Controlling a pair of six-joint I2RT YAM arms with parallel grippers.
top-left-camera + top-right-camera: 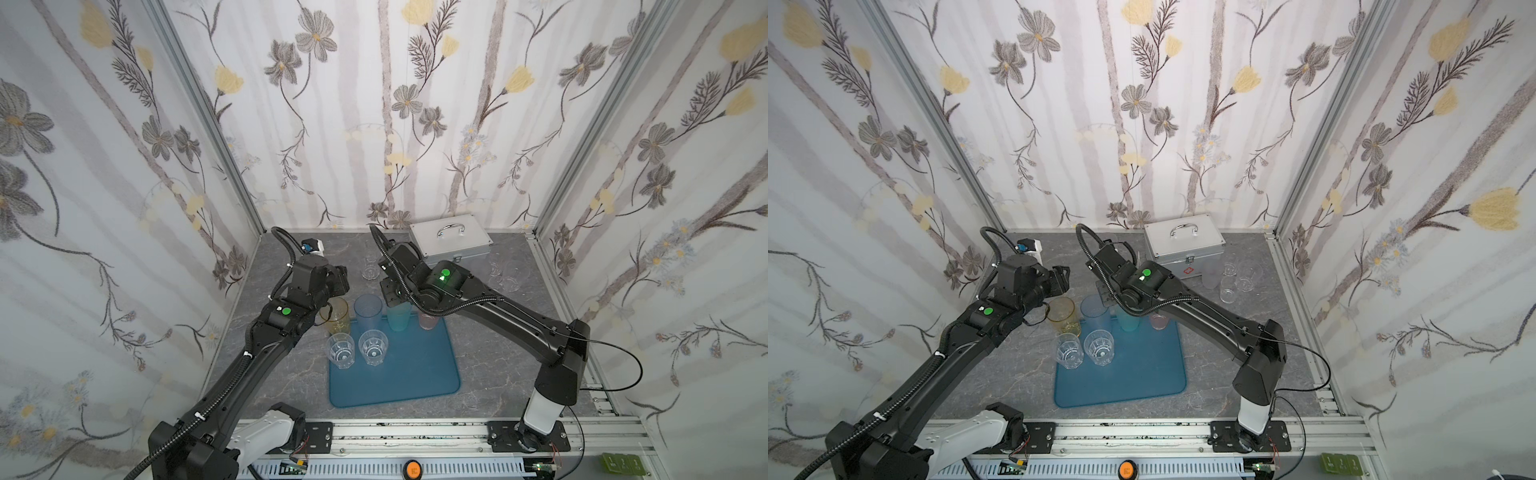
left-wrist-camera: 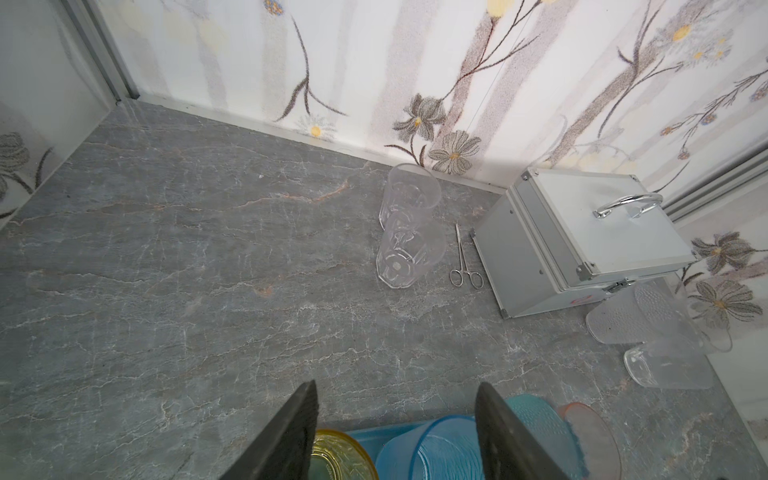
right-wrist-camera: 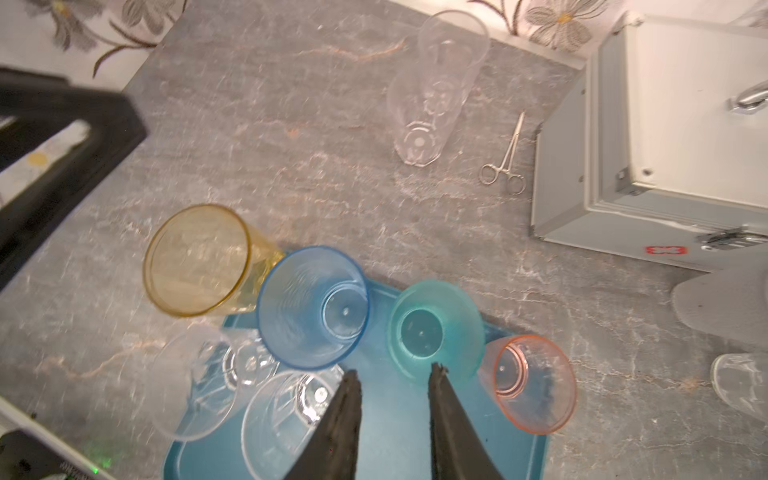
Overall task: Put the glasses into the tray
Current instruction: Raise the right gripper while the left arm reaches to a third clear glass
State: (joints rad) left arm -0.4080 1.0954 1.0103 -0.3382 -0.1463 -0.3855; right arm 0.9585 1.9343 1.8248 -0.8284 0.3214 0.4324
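Note:
The teal-blue tray (image 1: 415,374) (image 3: 399,436) lies mid-table. Along its far edge stand the blue glass (image 1: 368,311) (image 3: 311,307), the teal glass (image 1: 398,320) (image 3: 436,328) and the short pink glass (image 1: 428,321) (image 3: 528,382). The yellow glass (image 1: 336,318) (image 3: 199,259) stands at its far left corner, seemingly just off it. Two clear glasses (image 1: 340,351) (image 1: 373,348) stand by the left rim. My right gripper (image 3: 394,370) hovers open over the tray beside the teal glass, holding nothing. My left gripper (image 2: 397,387) (image 1: 340,278) hangs open and empty behind the yellow glass.
Two clear glasses (image 2: 409,195) (image 2: 409,253) stand near the back wall, beside metal forceps (image 2: 465,257). The silver case (image 1: 451,239) sits at the back right, with several clear glasses (image 1: 1233,278) in front of it. Nothing lies at the back left.

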